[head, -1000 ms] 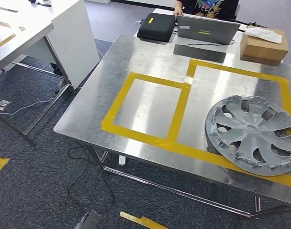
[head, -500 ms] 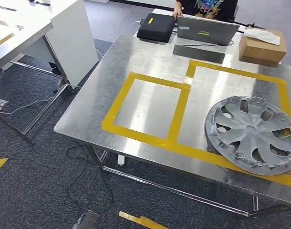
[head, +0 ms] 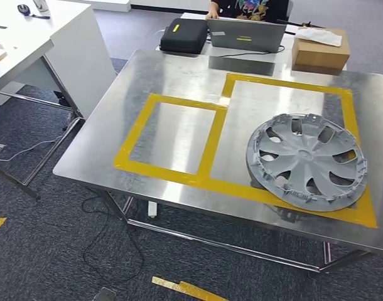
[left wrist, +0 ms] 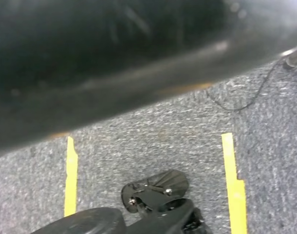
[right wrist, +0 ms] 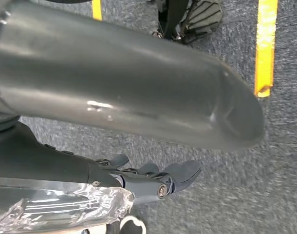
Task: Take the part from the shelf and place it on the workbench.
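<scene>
On the workbench lies one wheel cover; right hand fingers straight, holding nothing.

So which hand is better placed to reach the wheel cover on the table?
Right, probably: the wheel cover lies toward the table's right end, and the right hand hangs with nothing in it.

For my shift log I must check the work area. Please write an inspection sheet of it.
Surface: metal workbench, two yellow tape frames.
Job's things: grey wheel cover flat in the right frame, near rim over the tape.
Clutter: nothing seen on the bench; laptop, black case, cardboard box behind.
Hands: right hand hangs, fingers straight, empty; left hand blurred.
Cables: black cable on carpet under the bench.
Surroundings: white desk, a person.
</scene>
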Tool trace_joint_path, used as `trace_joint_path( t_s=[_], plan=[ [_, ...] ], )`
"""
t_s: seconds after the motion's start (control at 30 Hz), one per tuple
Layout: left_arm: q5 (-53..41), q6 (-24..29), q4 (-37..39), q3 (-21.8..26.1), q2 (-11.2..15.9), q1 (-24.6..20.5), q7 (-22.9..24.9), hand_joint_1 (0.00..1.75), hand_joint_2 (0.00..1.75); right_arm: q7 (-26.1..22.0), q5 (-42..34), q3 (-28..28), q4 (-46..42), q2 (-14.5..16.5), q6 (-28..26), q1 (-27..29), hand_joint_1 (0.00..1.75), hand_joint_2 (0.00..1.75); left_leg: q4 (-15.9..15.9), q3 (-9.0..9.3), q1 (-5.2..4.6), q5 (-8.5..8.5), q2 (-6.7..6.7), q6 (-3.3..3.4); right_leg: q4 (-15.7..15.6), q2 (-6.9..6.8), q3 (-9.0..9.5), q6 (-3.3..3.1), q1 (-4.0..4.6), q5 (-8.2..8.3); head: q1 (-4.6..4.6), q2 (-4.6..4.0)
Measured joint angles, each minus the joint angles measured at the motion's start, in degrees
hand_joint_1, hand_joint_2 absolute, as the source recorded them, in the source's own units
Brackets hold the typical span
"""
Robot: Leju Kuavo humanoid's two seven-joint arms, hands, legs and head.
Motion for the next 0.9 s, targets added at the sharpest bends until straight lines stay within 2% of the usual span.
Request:
trace_joint_path(
  t_s=[0.07, 0.1, 0.13, 0.17, 0.2, 0.23, 0.3, 0.33, 0.37, 0.43, 0.47, 0.5, 0.57, 0.6, 0.63, 0.67, 0.7, 0.73, 0.77, 0.8, 0.83, 0.87, 0.9],
  plan=[
    [-0.13, -0.05, 0.0, 0.5, 0.1, 0.16, 0.0, 0.0, 0.0, 0.44, 0.5, -0.37, 0.02, 0.0, 0.9, 0.05, 0.0, 0.0, 6.84, -2.37, 0.02, -5.24, -0.11, -0.16, 0.07, 0.4, -0.77, -0.54, 0.2, 0.87, -0.13, 0.0],
    [-0.23, -0.05, 0.0, 0.73, 0.12, 0.2, 0.0, 0.0, 0.0, 0.66, 0.72, -0.56, 0.02, 0.0, 1.15, 0.12, 0.0, 0.0, 10.46, -3.48, 0.01, -7.26, -0.13, -0.12, 0.12, 0.68, -1.4, -0.66, 0.35, 1.33, -0.16, 0.0],
    [-0.33, -0.06, 0.0, 0.92, 0.13, 0.25, 0.0, 0.0, 0.0, 0.81, 0.88, -0.75, 0.02, 0.0, 1.32, 0.21, 0.0, 0.0, 12.8, -3.91, -0.02, -8.27, -0.16, 0.03, 0.16, 1.05, -2.03, -0.72, 0.52, 1.77, -0.15, 0.0],
    [-0.42, -0.07, 0.0, 1.03, 0.12, 0.3, 0.0, 0.0, 0.0, 0.85, 0.96, -0.88, 0.02, 0.0, 1.42, 0.29, 0.0, 0.0, 13.01, -3.31, -0.08, -8.13, -0.24, 0.31, 0.18, 1.52, -2.62, -0.74, 0.7, 2.21, -0.15, 0.0],
    [-0.46, -0.07, 0.0, 1.1, 0.12, 0.34, 0.0, 0.0, 0.0, 0.84, 1.01, -0.99, 0.02, 0.0, 1.48, 0.33, 0.0, 0.0, 10.98, -1.64, -0.17, -7.06, -0.49, 0.72, 0.19, 2.11, -3.17, -0.72, 0.86, 2.66, -0.15, 0.0],
    [-0.48, -0.08, 0.0, 1.13, 0.11, 0.36, 0.0, 0.0, 0.0, 0.84, 1.03, -1.05, 0.02, 0.0, 1.51, 0.34, 0.0, 0.0, 7.19, 0.93, -0.32, -5.48, -1.14, 1.3, 0.19, 2.79, -3.67, -0.66, 1.0, 3.14, -0.15, 0.0],
    [-0.5, -0.07, 0.0, 1.19, 0.21, 0.33, -0.02, 0.0, 0.0, 0.82, 1.11, -1.12, 0.02, 0.11, 1.54, 0.3, 0.0, 0.0, -0.77, 5.65, -0.61, -3.31, -3.54, 2.53, 0.23, 4.1, -4.55, -0.36, 1.23, 4.09, -0.09, 0.0],
    [-0.5, -0.07, 0.0, 1.23, 0.26, 0.31, -0.05, 0.0, 0.0, 0.83, 1.15, -1.16, 0.02, 0.16, 1.55, 0.3, 0.0, 0.0, -3.02, 6.85, -0.79, -2.82, -4.28, 2.81, 0.21, 4.62, -4.89, -0.07, 1.21, 4.57, -0.06, 0.0],
    [-0.5, -0.07, 0.0, 1.28, 0.3, 0.29, -0.08, 0.0, 0.0, 0.85, 1.23, -1.21, 0.02, 0.22, 1.57, 0.36, 0.0, 0.0, -3.9, 7.18, -0.97, -2.69, -4.56, 2.91, 0.14, 5.08, -5.14, 0.3, 1.1, 5.0, -0.07, 0.0],
    [-0.5, -0.08, -0.01, 1.35, 0.16, 0.27, -0.14, 0.0, 0.0, 1.01, 1.53, -1.35, 0.02, 0.27, 1.69, 0.68, 0.0, 0.0, -4.25, 6.81, -1.08, -1.6, -3.26, 3.0, -0.18, 5.84, -5.6, 1.11, 0.82, 5.92, -0.14, 0.0],
    [-0.52, -0.08, -0.02, 1.39, 0.11, 0.24, -0.16, 0.0, 0.0, 1.16, 1.74, -1.43, 0.02, 0.3, 1.78, 0.84, 0.0, 0.0, -4.64, 6.4, -1.0, -0.9, -2.61, 3.27, 0.07, 5.35, -6.01, 1.38, 0.85, 5.48, -0.2, 0.01],
    [-0.57, -0.07, -0.04, 1.45, 0.02, 0.22, -0.2, 0.0, 0.0, 1.37, 2.06, -1.55, 0.02, 0.33, 1.94, 0.91, 0.0, 0.0, -5.02, 5.85, -0.87, -0.09, -1.85, 3.55, 1.19, 4.26, -6.77, 1.59, 0.94, 3.95, -0.03, 0.01],
    [-0.69, -0.05, -0.05, 1.68, -0.16, 0.33, -0.25, 0.0, 0.0, 1.72, 2.76, -1.8, -0.02, 0.32, 2.33, 0.78, 0.0, 0.0, -5.37, 4.4, -0.84, 1.08, -0.22, 3.81, 6.65, 1.2, -8.53, 1.93, 1.04, -2.02, 0.33, 0.01],
    [-0.79, -0.04, -0.05, 1.84, -0.29, 0.46, -0.26, 0.0, 0.0, 1.82, 3.1, -1.95, -0.04, 0.31, 2.52, 0.68, 0.0, 0.0, -5.32, 3.71, -0.91, 1.6, 0.73, 3.81, 10.44, 0.28, -9.24, 2.18, 0.99, -4.77, 0.55, 0.0],
    [-0.84, -0.04, -0.04, 1.99, -0.4, 0.57, -0.26, 0.0, 0.0, 1.83, 3.33, -2.09, -0.06, 0.31, 2.65, 0.62, 0.0, 0.0, -5.25, 2.99, -0.96, 2.06, 1.72, 3.74, 13.78, -0.18, -9.42, 2.43, 0.93, -6.13, 0.55, 0.0],
    [-0.9, -0.03, -0.04, 2.13, -0.47, 0.62, -0.26, 0.0, 0.0, 1.83, 3.46, -2.23, -0.06, 0.31, 2.71, 0.62, 0.0, 0.0, -5.13, 2.28, -0.99, 2.55, 2.67, 3.66, 15.82, -0.45, -8.93, 2.66, 0.89, -5.89, 0.55, 0.0],
    [-0.92, -0.03, -0.04, 2.22, -0.56, 0.62, -0.26, 0.0, 0.0, 1.84, 3.54, -2.33, -0.07, 0.31, 2.73, 0.66, 0.0, 0.0, -4.95, 1.55, -0.97, 3.0, 3.56, 3.53, 16.06, -0.72, -7.56, 2.86, 0.84, -4.44, 0.55, 0.0],
    [-0.92, -0.03, -0.04, 2.3, -0.61, 0.59, -0.26, 0.0, 0.0, 1.84, 3.58, -2.4, -0.08, 0.31, 2.74, 0.7, 0.0, 0.0, -4.69, 0.87, -0.94, 3.35, 4.35, 3.35, 14.16, -1.23, -5.19, 3.04, 0.79, -2.61, 0.55, 0.0],
    [-0.92, -0.03, -0.05, 2.36, -0.65, 0.55, -0.26, 0.0, 0.0, 1.84, 3.6, -2.43, -0.1, 0.31, 2.75, 0.71, 0.0, 0.0, -4.38, 0.34, -0.93, 3.61, 5.01, 3.14, 10.92, -2.14, -2.23, 3.2, 0.71, -1.32, 0.55, 0.0],
    [-0.92, -0.03, -0.05, 2.42, -0.68, 0.54, -0.26, 0.0, 0.0, 1.84, 3.63, -2.45, -0.12, 0.31, 2.76, 0.63, 0.0, 0.0, -3.9, -0.13, -1.02, 3.78, 5.64, 2.89, 6.05, -3.55, 1.56, 3.25, 0.75, -1.33, 0.6, 0.0],
    [-0.92, -0.02, -0.06, 2.46, -0.69, 0.53, -0.26, 0.0, 0.0, 1.83, 3.68, -2.47, -0.14, 0.31, 2.78, 0.5, 0.0, 0.0, -3.42, -0.41, -1.14, 3.97, 6.25, 2.6, 1.78, -4.71, 4.44, 2.98, 0.81, -2.1, 0.58, 0.0],
    [-0.92, -0.01, -0.07, 2.49, -0.7, 0.49, -0.26, 0.0, 0.0, 1.83, 3.72, -2.49, -0.16, 0.31, 2.82, 0.38, 0.0, 0.0, -3.05, -0.56, -1.27, 4.19, 6.83, 2.36, -1.21, -5.44, 6.28, 2.61, 0.91, -3.03, 0.57, 0.0],
    [-0.92, 0.03, -0.07, 2.51, -0.7, 0.44, -0.26, 0.0, 0.0, 1.83, 3.76, -2.52, -0.17, 0.31, 2.87, 0.33, 0.0, 0.0, -2.76, -0.65, -1.34, 4.46, 7.51, 2.1, -3.13, -5.57, 7.25, 2.1, 1.03, -3.79, 0.56, 0.0]
  ],
)
